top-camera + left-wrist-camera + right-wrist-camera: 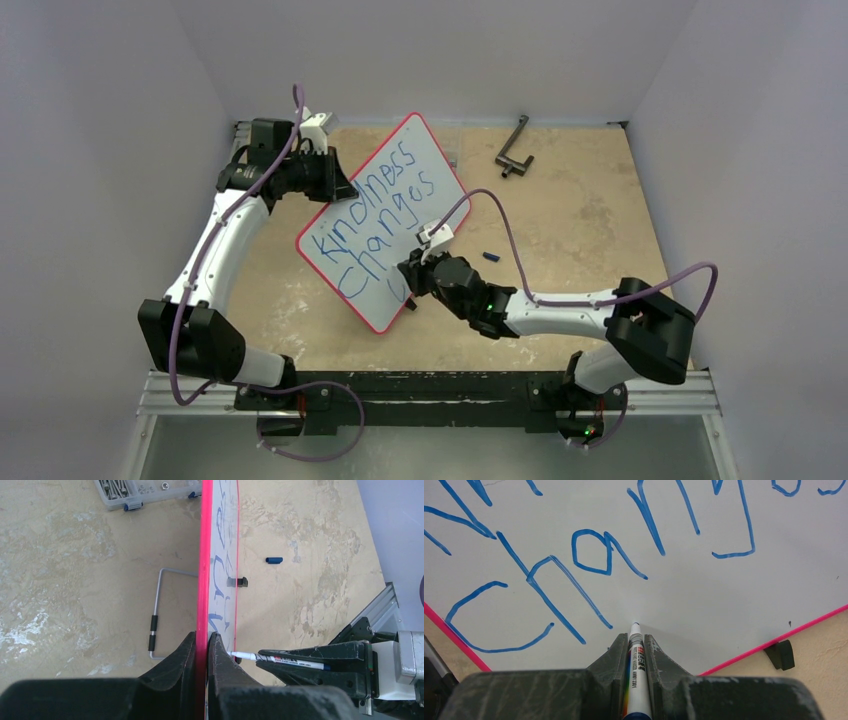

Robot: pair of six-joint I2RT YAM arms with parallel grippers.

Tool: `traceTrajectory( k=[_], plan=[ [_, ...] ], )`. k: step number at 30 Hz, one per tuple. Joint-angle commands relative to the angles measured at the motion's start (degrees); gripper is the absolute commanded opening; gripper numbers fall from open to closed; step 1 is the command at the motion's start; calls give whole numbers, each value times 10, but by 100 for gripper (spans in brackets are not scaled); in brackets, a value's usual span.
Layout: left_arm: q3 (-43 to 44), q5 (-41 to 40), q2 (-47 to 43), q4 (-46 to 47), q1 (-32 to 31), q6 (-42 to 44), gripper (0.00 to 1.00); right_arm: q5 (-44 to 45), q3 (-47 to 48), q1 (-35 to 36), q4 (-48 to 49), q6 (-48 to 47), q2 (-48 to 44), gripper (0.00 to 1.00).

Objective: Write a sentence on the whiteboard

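Note:
The whiteboard (450,200), white with a red rim, stands tilted on the table. It carries the sentence (375,205) in blue: "Kindness" above "Changes". My left gripper (335,180) is shut on the board's red rim (202,605) at the far left edge, one finger on each face. My right gripper (415,275) is shut on a white marker (634,680). The marker's blue tip (634,625) is at the bare white surface below "Changes" (574,565), near the board's lower edge. The marker also shows in the left wrist view (280,659).
A blue marker cap (490,257) lies right of the board. A black tool (513,150) lies at the back right. A clear box of screws (145,490) and a wire stand (155,615) are behind the board. Black clips (780,654) sit on its rim.

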Motion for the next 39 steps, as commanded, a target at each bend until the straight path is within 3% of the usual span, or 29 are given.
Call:
traceTrajectory(
  k=[1, 30, 39],
  plan=[
    [-1, -88, 7, -25, 7, 49, 0, -14, 25, -1, 32, -6, 18, 0],
    [0, -81, 3, -23, 7, 49, 0, 34, 23, -5, -23, -22, 14, 0],
    [0, -79, 4, -23, 7, 48, 0, 39, 18, -6, -31, -30, -28, 0]
  ],
)
